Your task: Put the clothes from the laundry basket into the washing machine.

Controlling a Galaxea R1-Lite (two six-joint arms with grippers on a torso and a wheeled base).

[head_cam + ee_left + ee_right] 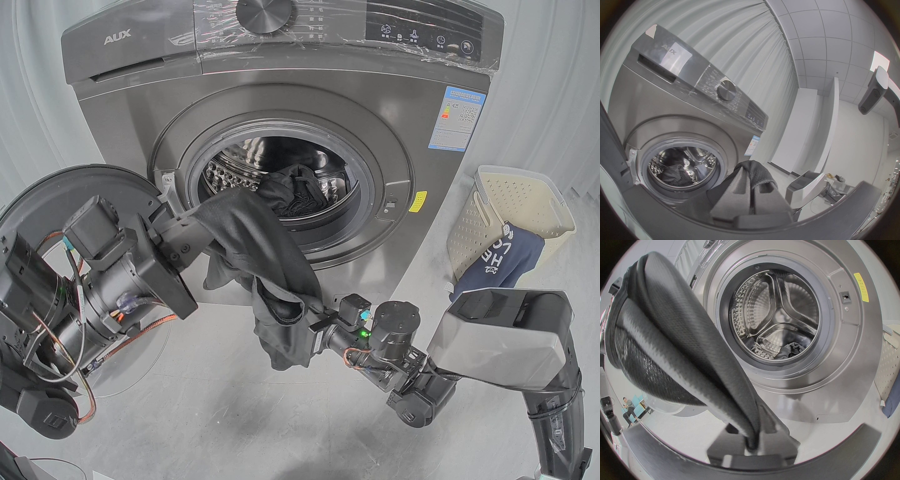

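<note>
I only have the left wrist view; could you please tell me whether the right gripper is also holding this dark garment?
Observer: Yes, the right gripper is shut on the lower end of the dark garment.
Operator: Is anything in the laundry basket?
Observer: A navy garment hangs over the front of the laundry basket, to the right of the washing machine.
Operator: Is our garment inside the washing machine?
Observer: No, it stretches from the left gripper down to the right one, in front of the machine.
</note>
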